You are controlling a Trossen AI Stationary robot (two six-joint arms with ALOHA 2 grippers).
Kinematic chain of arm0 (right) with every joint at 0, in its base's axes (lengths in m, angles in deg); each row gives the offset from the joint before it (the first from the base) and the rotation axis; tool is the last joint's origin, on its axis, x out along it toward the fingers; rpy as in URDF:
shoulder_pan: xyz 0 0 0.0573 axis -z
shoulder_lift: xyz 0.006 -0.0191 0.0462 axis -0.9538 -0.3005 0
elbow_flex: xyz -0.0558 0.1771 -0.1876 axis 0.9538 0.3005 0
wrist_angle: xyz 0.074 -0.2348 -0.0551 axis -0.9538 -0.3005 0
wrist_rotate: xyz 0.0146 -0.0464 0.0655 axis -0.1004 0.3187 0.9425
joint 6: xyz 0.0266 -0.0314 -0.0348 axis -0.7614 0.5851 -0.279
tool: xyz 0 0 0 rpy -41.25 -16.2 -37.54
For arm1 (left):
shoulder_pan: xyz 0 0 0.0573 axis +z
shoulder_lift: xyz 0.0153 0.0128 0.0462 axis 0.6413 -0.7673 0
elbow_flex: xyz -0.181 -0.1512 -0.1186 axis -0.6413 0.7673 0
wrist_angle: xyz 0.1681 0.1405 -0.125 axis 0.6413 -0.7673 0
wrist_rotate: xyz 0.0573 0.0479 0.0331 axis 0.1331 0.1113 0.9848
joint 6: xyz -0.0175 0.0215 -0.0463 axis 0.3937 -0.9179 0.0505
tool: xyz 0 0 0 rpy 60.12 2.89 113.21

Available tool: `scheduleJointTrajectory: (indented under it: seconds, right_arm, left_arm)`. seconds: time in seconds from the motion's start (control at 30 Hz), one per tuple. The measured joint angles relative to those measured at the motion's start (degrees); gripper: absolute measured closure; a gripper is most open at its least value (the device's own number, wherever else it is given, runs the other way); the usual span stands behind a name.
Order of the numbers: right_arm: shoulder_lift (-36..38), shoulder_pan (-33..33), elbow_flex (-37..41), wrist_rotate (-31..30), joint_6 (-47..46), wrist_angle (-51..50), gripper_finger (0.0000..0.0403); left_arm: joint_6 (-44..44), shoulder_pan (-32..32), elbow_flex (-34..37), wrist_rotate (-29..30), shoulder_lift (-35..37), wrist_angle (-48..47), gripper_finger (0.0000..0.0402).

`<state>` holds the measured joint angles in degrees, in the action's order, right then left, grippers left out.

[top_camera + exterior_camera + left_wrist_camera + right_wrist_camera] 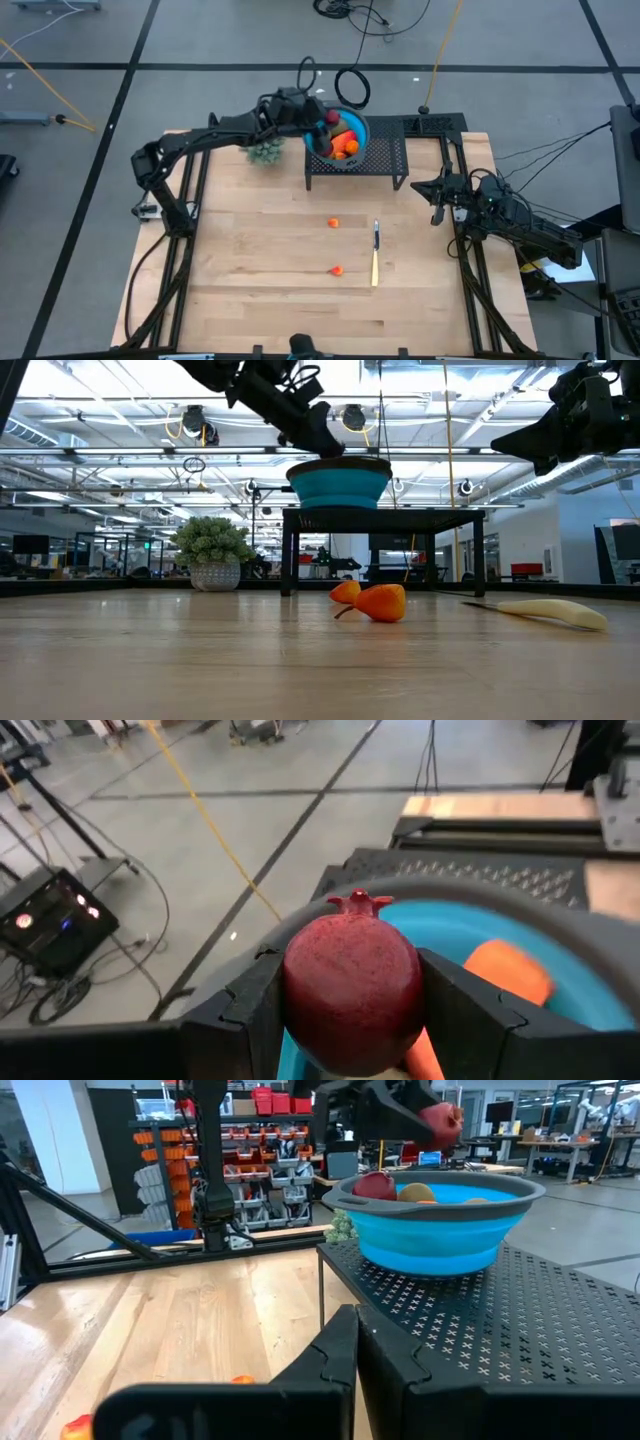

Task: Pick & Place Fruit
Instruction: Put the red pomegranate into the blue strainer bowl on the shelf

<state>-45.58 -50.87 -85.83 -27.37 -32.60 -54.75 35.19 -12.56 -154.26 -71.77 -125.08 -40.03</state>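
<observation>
A dark red pomegranate sits upright, crown up, clamped above the blue bowl holding orange fruit, while two tiny orange ones lie apart on the counter.

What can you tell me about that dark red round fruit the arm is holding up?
The red fruit looks like a toy pomegranate: round, dark red, slightly speckled matte skin, with a small crown pointing up. It is clamped between the two dark fingers of the left tool, held in the air just above the blue bowl, which already holds other fruit.
</observation>
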Motion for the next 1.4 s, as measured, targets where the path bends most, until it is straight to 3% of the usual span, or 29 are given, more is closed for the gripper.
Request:
scheduleJointTrajectory:
  seconds: [0.33, 1.17, 1.4]
  right_arm:
    - [0.0, 0.0, 0.0, 0.0, 0.0, 0.0, 0.0403]
    - [0.0, 0.0, 0.0, 0.0, 0.0, 0.0, 0.0403]
    - [0.0, 0.0, 0.0, 0.0, -2.0, 0.0, 0.0403]
  left_arm:
    - [-1.0, 1.6, 0.0, 0.1, -0.9, -6.6, 0.0211]
    - [-1.1, 3.0, 0.0, -3.5, -0.7, -5.2, 0.021]
    - [-1.0, 3.0, 0.0, -4.1, -0.7, -5.2, 0.018]
